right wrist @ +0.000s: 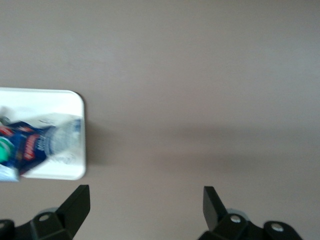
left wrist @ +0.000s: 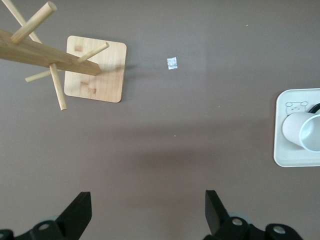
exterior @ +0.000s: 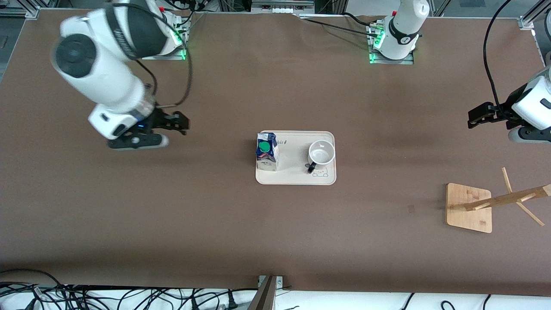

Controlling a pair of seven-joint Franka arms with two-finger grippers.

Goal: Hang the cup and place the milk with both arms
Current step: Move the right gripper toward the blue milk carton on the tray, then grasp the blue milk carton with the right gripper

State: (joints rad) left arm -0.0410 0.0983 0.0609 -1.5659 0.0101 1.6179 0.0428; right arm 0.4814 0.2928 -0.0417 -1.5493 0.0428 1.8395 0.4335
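Note:
The white cup [exterior: 321,153] stands upright on the cream tray [exterior: 295,178], its black handle toward the front camera. The blue and white milk [exterior: 267,151] with a green cap stands on the same tray, toward the right arm's end. The cup also shows in the left wrist view [left wrist: 301,130], the milk in the right wrist view [right wrist: 37,142]. The wooden cup rack [exterior: 495,202] stands toward the left arm's end. My left gripper [exterior: 478,117] is open and empty over bare table [left wrist: 148,207]. My right gripper [exterior: 178,122] is open and empty over bare table [right wrist: 146,205].
The brown table [exterior: 215,215] reaches wide around the tray. A small pale scrap [left wrist: 172,63] lies on the table near the rack's base [left wrist: 95,69]. Cables lie along the table's near edge [exterior: 129,297].

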